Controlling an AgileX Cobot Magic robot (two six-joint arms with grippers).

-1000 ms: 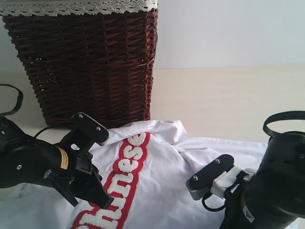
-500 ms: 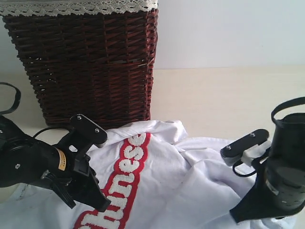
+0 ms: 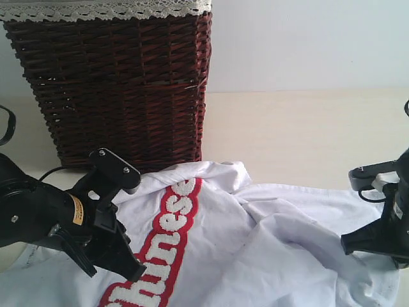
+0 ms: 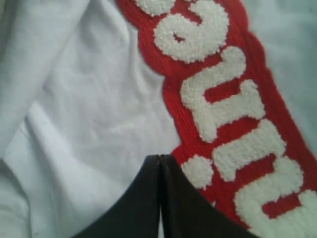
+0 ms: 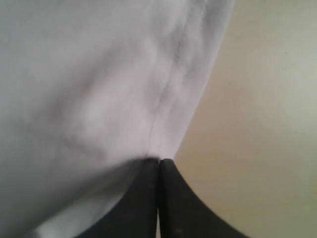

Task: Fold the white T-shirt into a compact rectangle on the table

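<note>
Lying crumpled and unfolded, the white T-shirt is spread over the near part of the table, just in front of a dark wicker basket whose rim is edged with white lace trim. The far edge of the garment is bunched into a raised fold near the basket's lower corner. The fuzzy white lettering, outlined in red, is seen running diagonally across the left half of the shirt.

The left gripper is positioned low over the shirt, beside the lettering. In the left wrist view its jaws are shown pressed together along a single line, with no cloth visible between them. The tip is located over plain white fabric, just beside the red outline. Whether the tip is touching the fabric cannot be determined.

The right gripper is located at the right edge of the shirt. In the right wrist view its jaws are likewise shown fully closed, and the tip is placed where the hemmed edge of the shirt meets bare table. The shirt's edge is pinched between them.
</note>
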